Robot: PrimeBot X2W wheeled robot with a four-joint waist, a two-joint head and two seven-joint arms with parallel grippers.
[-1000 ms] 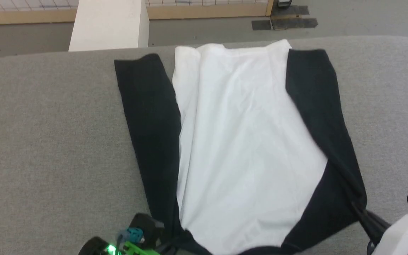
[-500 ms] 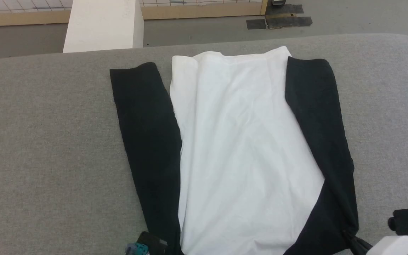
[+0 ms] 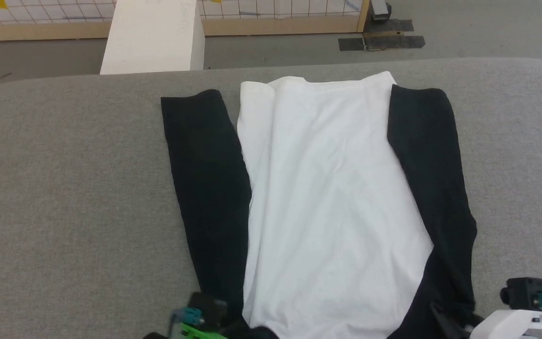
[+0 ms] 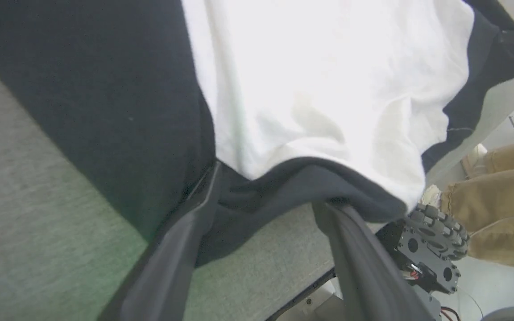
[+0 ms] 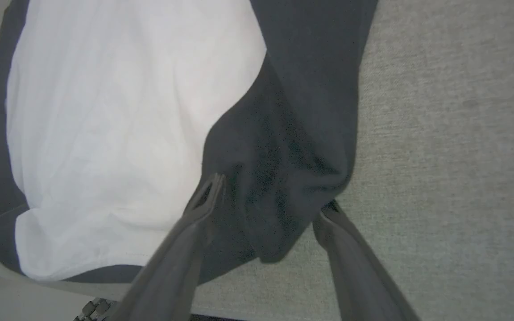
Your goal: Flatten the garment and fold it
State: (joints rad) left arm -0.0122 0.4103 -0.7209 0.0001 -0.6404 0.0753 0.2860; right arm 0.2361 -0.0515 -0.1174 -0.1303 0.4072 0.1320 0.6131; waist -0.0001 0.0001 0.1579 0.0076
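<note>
The garment (image 3: 327,197) lies spread on the grey table (image 3: 64,188), white body in the middle, a black sleeve down each side, black band at the near edge. My left gripper (image 4: 270,187) is open at the near left corner, its fingers (image 4: 172,258) wide apart either side of the slack black hem (image 4: 283,187). My right gripper (image 5: 272,194) is open at the near right corner, a loose bunch of black cloth (image 5: 283,178) lying between its spread fingers (image 5: 181,249). In the head view both gripper bodies sit at the bottom edge, left (image 3: 200,318) and right (image 3: 445,315).
A white box (image 3: 153,37) stands beyond the table's far edge, with floor and a wooden rail behind it. Bare grey table lies left and right of the garment. A person's tan trouser legs (image 4: 498,205) and my wheeled base (image 4: 435,240) show beside the near table edge.
Both grippers have gone from shut on the garment's near corners to open, and the cloth there has gone slack. The head camera has shifted a little; the garment lies flatter.
</note>
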